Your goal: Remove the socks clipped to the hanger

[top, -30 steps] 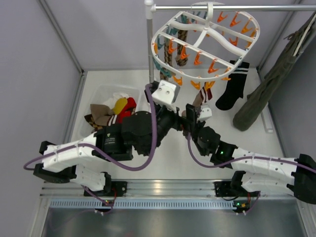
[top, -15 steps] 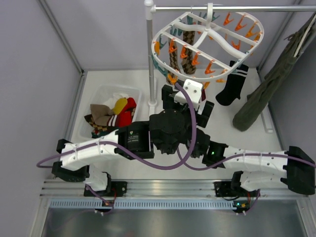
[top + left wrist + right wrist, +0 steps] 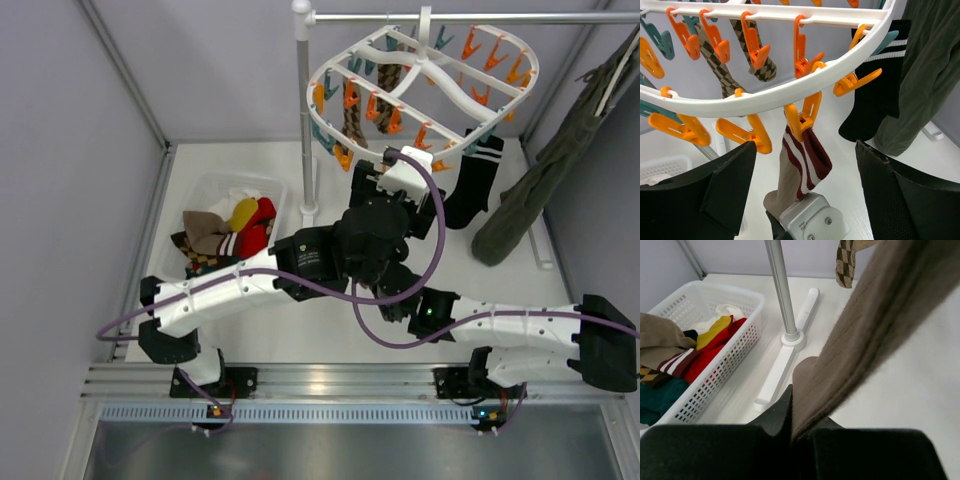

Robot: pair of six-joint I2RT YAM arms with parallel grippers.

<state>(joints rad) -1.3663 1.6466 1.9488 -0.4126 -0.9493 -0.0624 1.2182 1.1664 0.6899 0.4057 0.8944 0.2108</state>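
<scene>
**State.** Right gripper (image 3: 792,432): clamped on the lower part of the tan striped-cuff sock (image 3: 799,167), itself hanging by its cuff from an orange clip (image 3: 802,117) on the near rim of the hanger (image 3: 765,97). Left gripper (image 3: 805,160): released, fingers spread on either side of that cuff, touching nothing.

**Hazards.**
- Pulling down against a shut clip: likely to tilt the hanger, lift its hook off the rail (image 3: 560,15), or stretch the cuff.
- Closing the left gripper off-centre: likely to pinch fabric instead of the clip levers, or to snag a neighbouring clip.
- Letting the frame swing: likely to spoil alignment for the remaining socks.

**Count.**
- On the hanger: one tan striped-cuff sock, two argyle socks (image 3: 715,62), one black sock (image 3: 470,190) with white bands.
- In the white basket (image 3: 225,177): a mixed heap, number not readable.
- Clips: many, partly hidden, no firm count.
</scene>
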